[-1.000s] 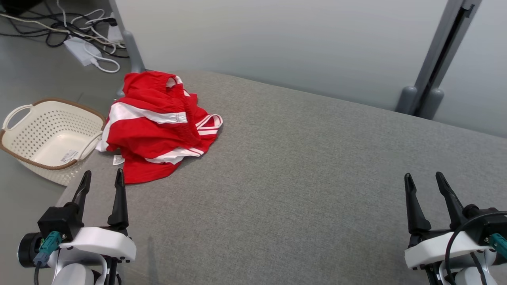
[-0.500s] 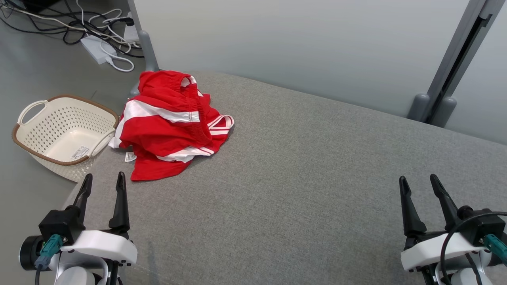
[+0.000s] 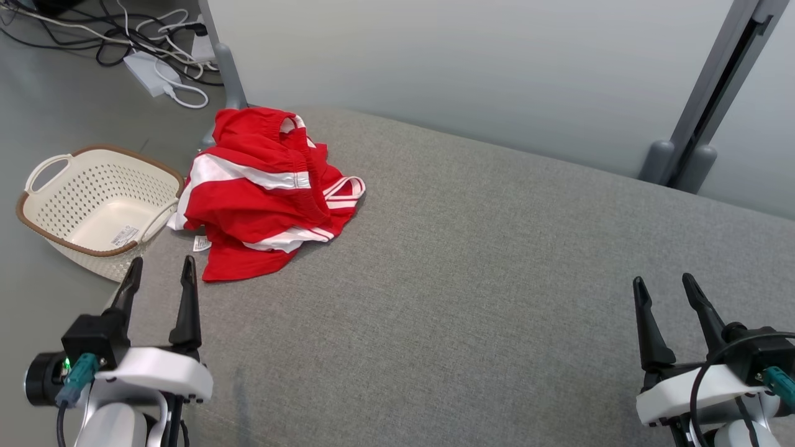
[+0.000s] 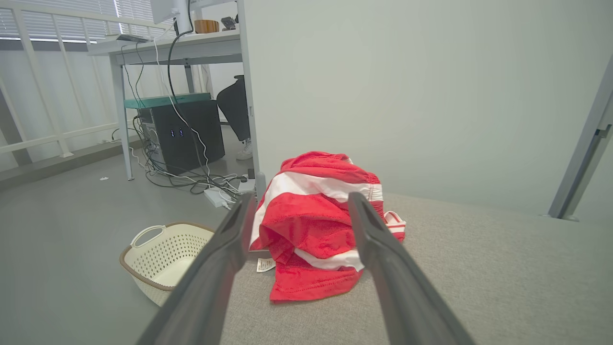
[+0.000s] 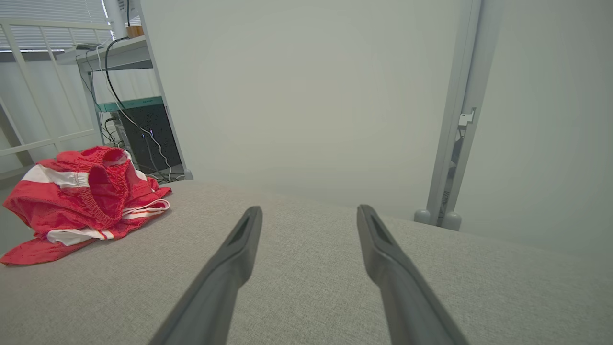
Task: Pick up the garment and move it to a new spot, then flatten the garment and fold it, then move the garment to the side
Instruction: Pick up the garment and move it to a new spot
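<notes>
One cream perforated plastic basket with a brown rim (image 3: 81, 189) stands on the floor at the far left, just beside the corner of the grey fabric-covered table (image 3: 472, 279).

Left hand (image 3: 161, 261): fingers apart, holding nothing, hovering over the near left edge of the table, close to the garment but not touching it.

The red garment with white stripes (image 3: 261, 192) lies crumpled in a heap at the far left corner of the table. Its left side reaches the table edge above the basket.

Right hand (image 3: 662, 279): fingers apart, holding nothing, over the near right of the table and well apart from the garment.

Risks, as judged:
- A pinch on the top fold alone may lift one layer and trail the rest, dragging it off the edge toward the basket or floor.
- The slack cloth may slip from a shallow grip.
- The right hand faces a long reach across the table.

Not determinable:
- The garment's outline and its lower layers are buried in the heap.
- How much cloth overhangs the edge cannot be told.
- Print on the small white care label (image 3: 201, 243) is too small to read.
</notes>
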### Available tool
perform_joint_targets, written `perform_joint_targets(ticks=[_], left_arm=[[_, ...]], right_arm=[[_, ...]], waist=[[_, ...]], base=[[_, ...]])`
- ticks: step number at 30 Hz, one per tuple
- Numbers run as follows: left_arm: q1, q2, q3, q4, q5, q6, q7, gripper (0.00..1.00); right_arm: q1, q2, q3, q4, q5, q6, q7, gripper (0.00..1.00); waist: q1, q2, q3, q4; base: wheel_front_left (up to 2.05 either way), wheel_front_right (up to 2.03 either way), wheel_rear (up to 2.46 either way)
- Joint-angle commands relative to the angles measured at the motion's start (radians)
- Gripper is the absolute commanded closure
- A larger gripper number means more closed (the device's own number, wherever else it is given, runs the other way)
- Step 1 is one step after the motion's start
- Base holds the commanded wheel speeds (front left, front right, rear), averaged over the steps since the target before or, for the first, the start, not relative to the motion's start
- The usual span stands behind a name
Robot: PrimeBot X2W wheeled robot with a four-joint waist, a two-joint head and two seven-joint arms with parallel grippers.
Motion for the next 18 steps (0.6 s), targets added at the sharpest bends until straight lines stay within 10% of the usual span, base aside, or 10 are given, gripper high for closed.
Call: perform_joint_targets(ticks=[1,18], left_arm=[[-0.028,0.008,-0.002,-0.005,0.012,0.008,-0.002,0.00],[-0.394,0.073,-0.025,0.227,0.019,-0.006,0.086,0.00]], right_arm=[[-0.005,-0.010,-0.001,-0.004,-0.008,0.002,-0.005,0.00],[-0.132,-0.102,0.043,-0.003,-0.041,0.002,-0.001,0.00]], waist=[[0.0000,0.0000,0.012,-0.004],[0.0000,0.0000,0.213,-0.131]], base=[[0.00,0.00,0.00],[0.00,0.00,0.00]])
